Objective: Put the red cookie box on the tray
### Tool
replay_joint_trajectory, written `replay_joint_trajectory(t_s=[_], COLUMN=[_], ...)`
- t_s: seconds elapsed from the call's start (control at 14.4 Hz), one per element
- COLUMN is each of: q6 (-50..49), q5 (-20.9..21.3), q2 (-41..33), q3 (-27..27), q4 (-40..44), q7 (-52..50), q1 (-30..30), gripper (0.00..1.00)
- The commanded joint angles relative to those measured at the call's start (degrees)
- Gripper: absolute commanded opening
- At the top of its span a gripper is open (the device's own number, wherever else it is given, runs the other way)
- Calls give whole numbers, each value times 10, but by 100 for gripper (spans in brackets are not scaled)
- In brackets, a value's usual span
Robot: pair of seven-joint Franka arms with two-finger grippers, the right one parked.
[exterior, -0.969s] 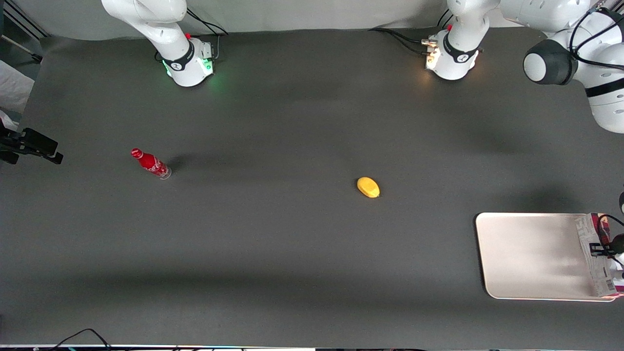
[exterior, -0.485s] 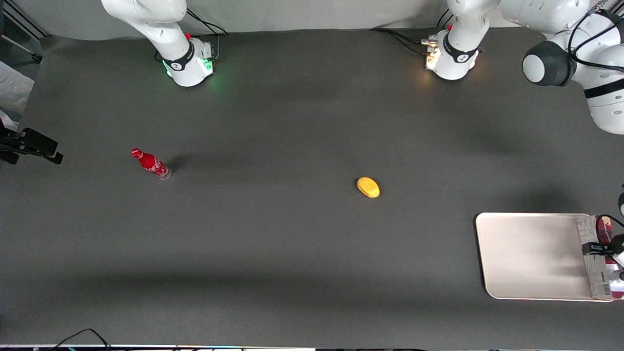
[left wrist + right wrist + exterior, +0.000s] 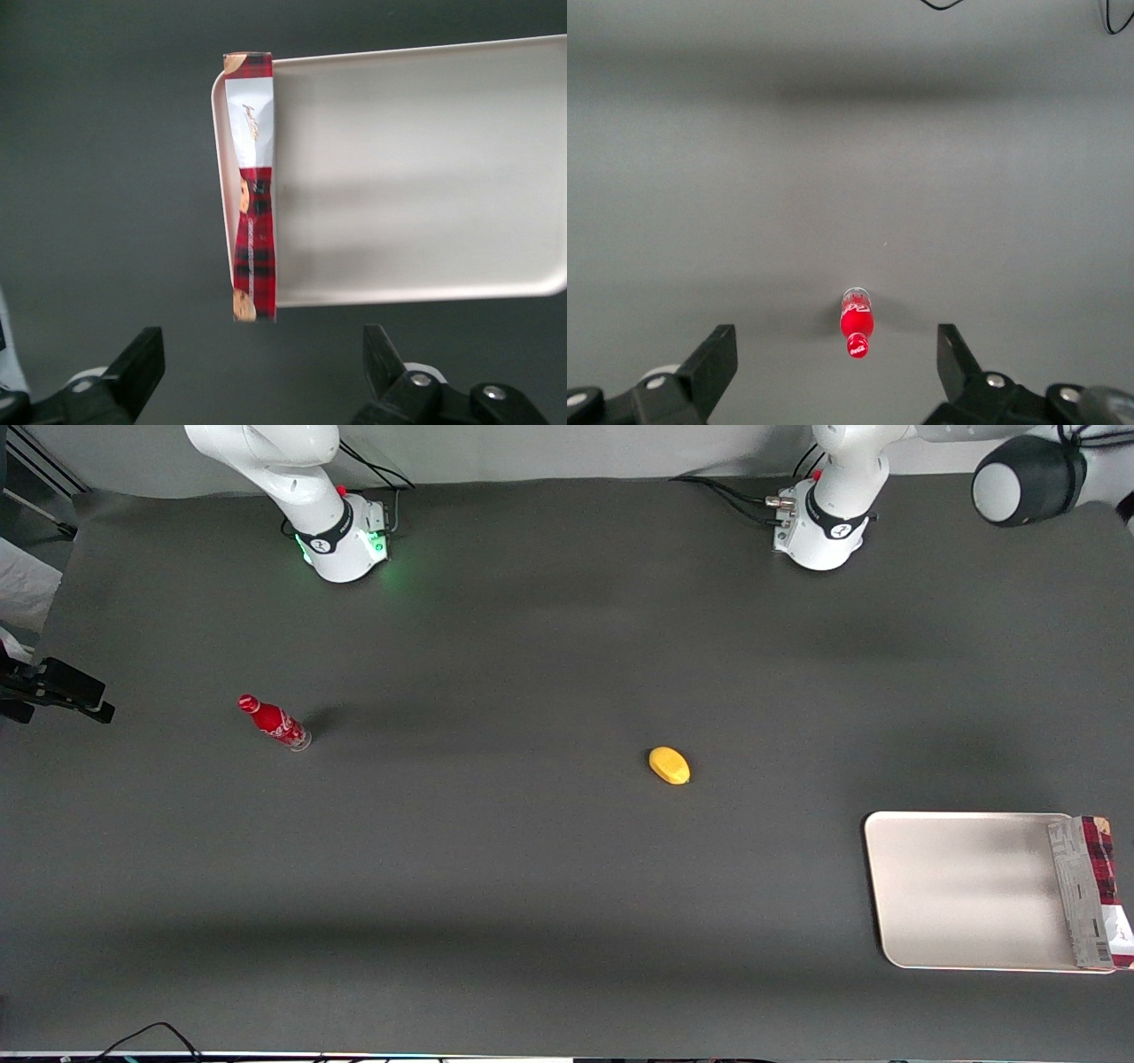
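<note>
The red cookie box (image 3: 1085, 890) rests on its long narrow side along the cream-white tray's (image 3: 961, 890) short end, the end toward the working arm, with its white-grey barcode side facing the tray's middle. In the left wrist view the box (image 3: 252, 186) runs along the tray's (image 3: 416, 177) short rim, its ends reaching slightly past the rim. My left gripper (image 3: 263, 372) is open and empty, well above the box and clear of it. It is out of the front view.
A yellow lemon-like object (image 3: 669, 765) lies mid-table. A red soda bottle (image 3: 275, 723) stands toward the parked arm's end and also shows in the right wrist view (image 3: 857, 323). My parked right gripper sits at that table edge.
My gripper has let go of the box and risen out of the front view. The box stays on the tray's end, standing slightly straighter.
</note>
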Motion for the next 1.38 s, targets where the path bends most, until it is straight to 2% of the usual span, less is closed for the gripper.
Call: replay_joint_trajectory(t_s=[0.0, 0.07, 0.21, 0.35, 0.55, 0.76, 1.04, 1.18, 1.32], q6=[-105, -147, -197, -204, -168, -89, 6, 5, -4], q5=[6, 9, 38, 40, 38, 28, -1, -3, -3], q2=[-114, -145, -222, -308, -440, -546, -655, -656, -636], q3=[2, -7, -57, -100, -157, -199, -212, -224, -231], q4=[-33, -40, -82, -180, -353, -524, -693, -699, -664], q7=[-31, -49, -81, -138, -194, -233, -233, -231, -213], q1=[-17, -19, -20, -20, -19, -19, -23, -25, -25], gripper=[100, 100, 100, 100, 100, 100, 100, 100, 100])
